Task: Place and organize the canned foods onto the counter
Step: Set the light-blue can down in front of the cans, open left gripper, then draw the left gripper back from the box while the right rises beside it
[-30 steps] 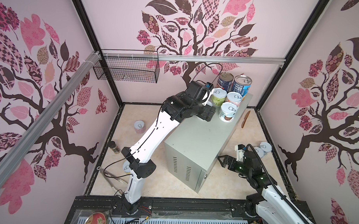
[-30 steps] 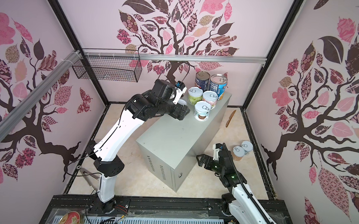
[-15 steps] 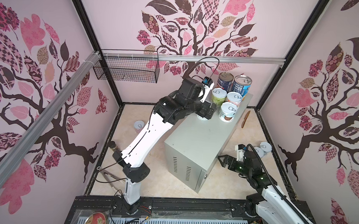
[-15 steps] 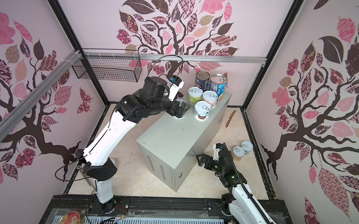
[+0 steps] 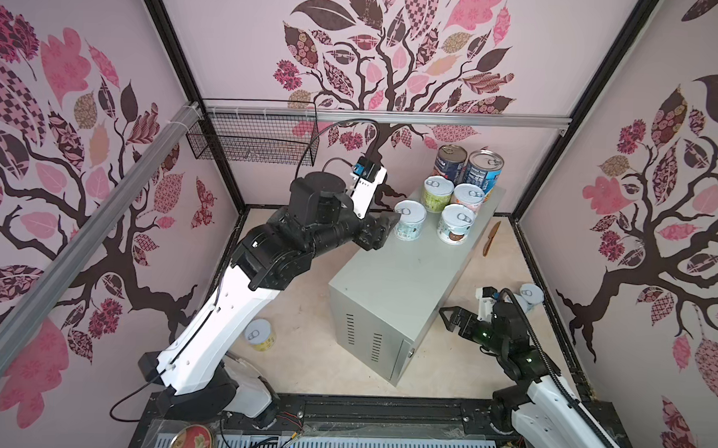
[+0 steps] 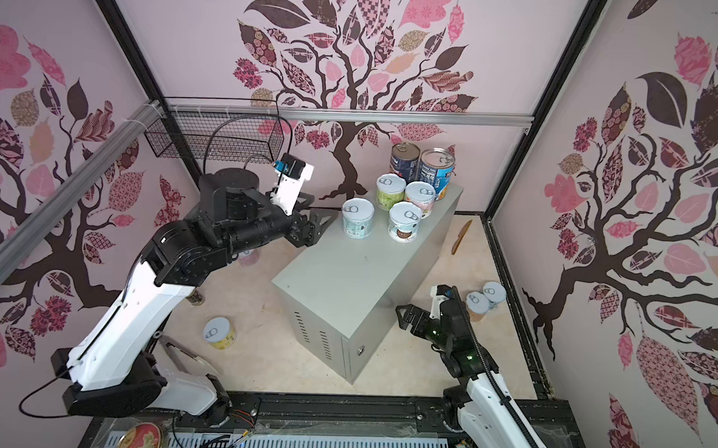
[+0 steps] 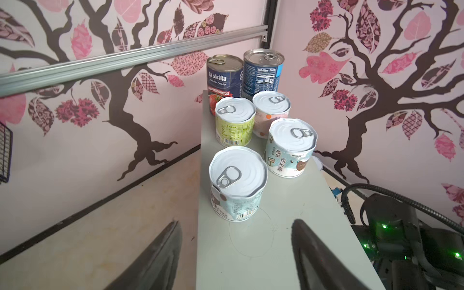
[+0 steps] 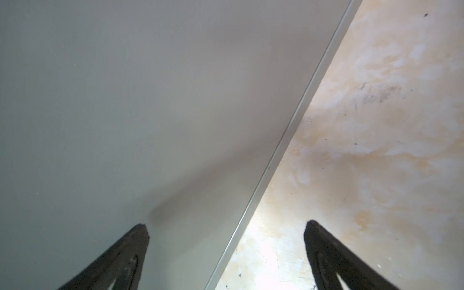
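Jaws of our left gripper (image 7: 236,224) stand apart and empty, just short of the pale blue can (image 7: 237,183) standing on the counter (image 5: 396,276); we should back straight out without nudging it; our right gripper (image 8: 227,224) gapes wide beside the counter.

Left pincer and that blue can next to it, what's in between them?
Nothing but bare counter: the left wrist view shows the can standing just past the open left pincer.
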`<state>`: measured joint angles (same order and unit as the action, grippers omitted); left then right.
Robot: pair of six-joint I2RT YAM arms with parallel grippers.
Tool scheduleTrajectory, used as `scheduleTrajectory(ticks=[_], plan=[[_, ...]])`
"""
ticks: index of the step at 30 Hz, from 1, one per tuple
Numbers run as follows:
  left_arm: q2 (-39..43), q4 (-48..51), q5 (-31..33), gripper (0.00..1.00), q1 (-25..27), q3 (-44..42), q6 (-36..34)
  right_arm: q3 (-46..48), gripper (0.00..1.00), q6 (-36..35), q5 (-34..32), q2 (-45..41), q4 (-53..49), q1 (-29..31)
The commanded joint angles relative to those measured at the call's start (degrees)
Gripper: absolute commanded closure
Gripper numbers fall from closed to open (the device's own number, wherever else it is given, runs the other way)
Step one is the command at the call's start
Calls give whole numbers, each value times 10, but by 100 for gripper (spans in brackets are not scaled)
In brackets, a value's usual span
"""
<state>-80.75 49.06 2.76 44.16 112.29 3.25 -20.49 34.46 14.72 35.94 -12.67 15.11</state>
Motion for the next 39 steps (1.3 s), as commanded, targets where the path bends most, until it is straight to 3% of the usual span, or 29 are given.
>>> scheduleTrajectory(ticks=[1,4,10,18,27,39], plan=[[45,-53,-9,35,-17,-83,14,-40,0,9,-31,-24,-26,4],[79,-74,-54,42,-47,-147,27,-49,0,39,-59,-56,-34,4],[99,-105,-83,50,-74,-213,20,-83,0,90,-93,-58,-52,4],[60,-149,-110,54,-75,-211,28,-138,0,75,-162,-44,-69,4],[7,-190,-156,59,-75,-196,47,-161,0,23,-176,-37,-65,4],[-51,-219,-188,62,-73,-170,66,-138,0,16,-158,-50,-41,4]])
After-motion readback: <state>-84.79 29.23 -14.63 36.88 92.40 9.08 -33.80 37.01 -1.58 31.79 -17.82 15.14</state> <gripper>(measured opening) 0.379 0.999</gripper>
